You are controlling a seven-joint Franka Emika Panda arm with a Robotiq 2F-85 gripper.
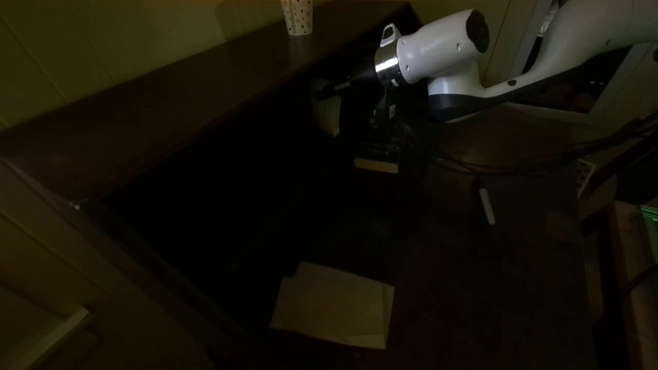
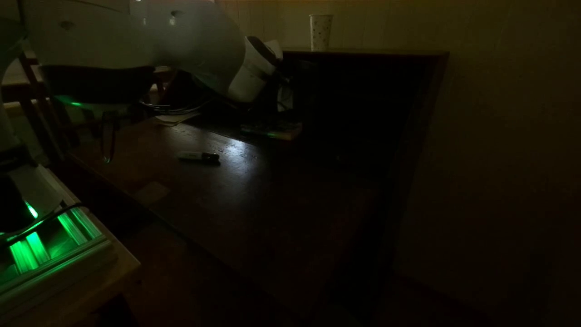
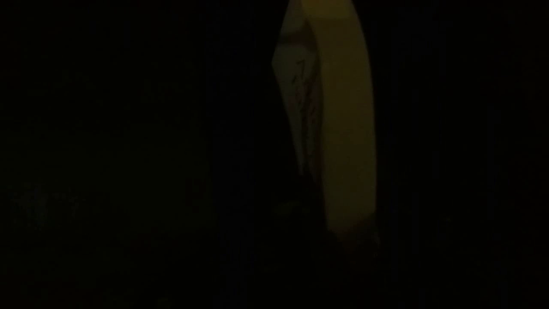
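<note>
Book is standing near-upright in the clenched pincer, lower than the ledge.
Its long axis is running roughly vertical, most of it showing below the grip; whether it is resting on anything, darkness is hiding. Its page edge is curving gently, pale and smooth, beside a cover carrying dark and red marks. Near it a black paperback is lying flat.

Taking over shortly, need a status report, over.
Gripper shut on pale book. Dark-covered book lies lower down. Too dark to tell if anything blocks it.
</note>
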